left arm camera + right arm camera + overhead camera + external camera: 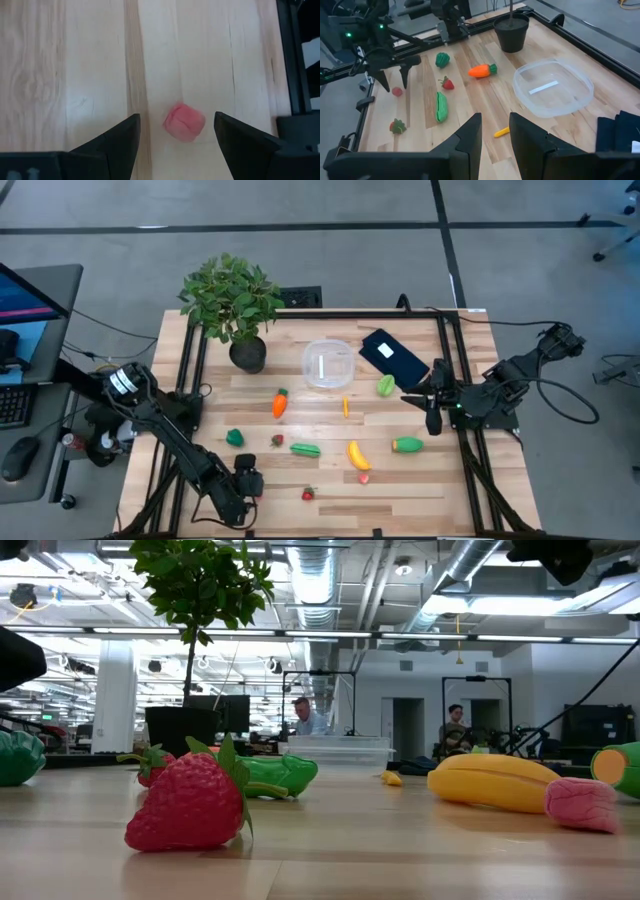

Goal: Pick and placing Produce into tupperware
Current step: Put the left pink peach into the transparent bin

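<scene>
- Two dark, near-black arms of jointed segments; the left arm (165, 430) carries a white band with dark markings near its base; black cables trail beside it
- The right arm (500, 385) shows a small green light near its wrist; a black cable loops off behind it
- The left gripper (175, 145) has two flat, matte black fingers with slanted inner edges
- The right gripper (495, 137) has the same dark wedge-shaped fingers on a black block
</scene>
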Controlling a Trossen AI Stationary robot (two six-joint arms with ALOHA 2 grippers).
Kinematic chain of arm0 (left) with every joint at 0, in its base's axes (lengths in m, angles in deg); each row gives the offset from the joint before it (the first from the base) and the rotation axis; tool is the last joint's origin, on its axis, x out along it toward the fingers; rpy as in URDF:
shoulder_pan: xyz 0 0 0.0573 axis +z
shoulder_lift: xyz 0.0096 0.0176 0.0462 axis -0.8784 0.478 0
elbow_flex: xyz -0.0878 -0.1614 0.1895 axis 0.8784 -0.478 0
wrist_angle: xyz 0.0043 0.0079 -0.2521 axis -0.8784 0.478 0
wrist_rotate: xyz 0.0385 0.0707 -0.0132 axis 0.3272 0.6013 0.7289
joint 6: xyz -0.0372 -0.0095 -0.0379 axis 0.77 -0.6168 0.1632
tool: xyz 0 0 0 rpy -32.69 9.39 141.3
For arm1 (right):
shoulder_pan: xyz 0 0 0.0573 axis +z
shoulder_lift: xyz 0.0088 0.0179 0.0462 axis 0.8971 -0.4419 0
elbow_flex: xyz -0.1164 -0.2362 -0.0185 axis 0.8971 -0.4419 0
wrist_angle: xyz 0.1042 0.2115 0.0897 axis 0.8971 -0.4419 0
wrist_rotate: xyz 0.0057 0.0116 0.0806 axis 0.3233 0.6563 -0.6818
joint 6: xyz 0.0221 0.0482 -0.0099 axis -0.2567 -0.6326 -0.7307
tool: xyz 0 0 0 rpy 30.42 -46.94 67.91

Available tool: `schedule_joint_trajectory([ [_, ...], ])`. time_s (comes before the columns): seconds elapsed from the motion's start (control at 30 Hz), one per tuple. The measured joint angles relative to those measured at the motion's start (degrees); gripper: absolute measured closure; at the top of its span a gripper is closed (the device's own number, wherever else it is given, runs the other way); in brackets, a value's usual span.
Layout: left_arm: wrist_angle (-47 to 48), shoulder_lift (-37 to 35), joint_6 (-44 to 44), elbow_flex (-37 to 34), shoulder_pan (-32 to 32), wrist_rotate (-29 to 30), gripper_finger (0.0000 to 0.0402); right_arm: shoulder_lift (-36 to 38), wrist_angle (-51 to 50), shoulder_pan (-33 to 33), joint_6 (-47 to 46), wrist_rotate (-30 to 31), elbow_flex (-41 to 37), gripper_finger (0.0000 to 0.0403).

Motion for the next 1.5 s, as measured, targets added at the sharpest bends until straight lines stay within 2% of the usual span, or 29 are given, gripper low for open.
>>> schedule_joint_trajectory([
  [0.37,0.2,0.0,-6.8,0.0,0.0,-1.6,0.0159,0.0,0.4,0.0,0.0,0.0,0.0,0.031],
  [0.53,-2.2,2.2,-10.0,0.0,0.3,-2.6,0.0159,0.0,0.0,0.0,0.0,0.3,0.0,0.031],
  [0.77,-3.1,3.4,-8.9,0.1,0.9,-2.8,0.0164,0.0,-0.1,-0.1,0.0,0.3,0.0,0.031],
  [1.2,-2.3,3.5,-6.8,0.0,1.0,-1.8,0.0286,0.0,-0.1,-0.1,0.0,0.3,0.0,0.031],
  [1.5,-2.4,2.0,-4.5,-0.1,1.7,-0.1,0.0304,0.0,-0.1,-0.1,0.0,0.3,0.0,0.031],
])
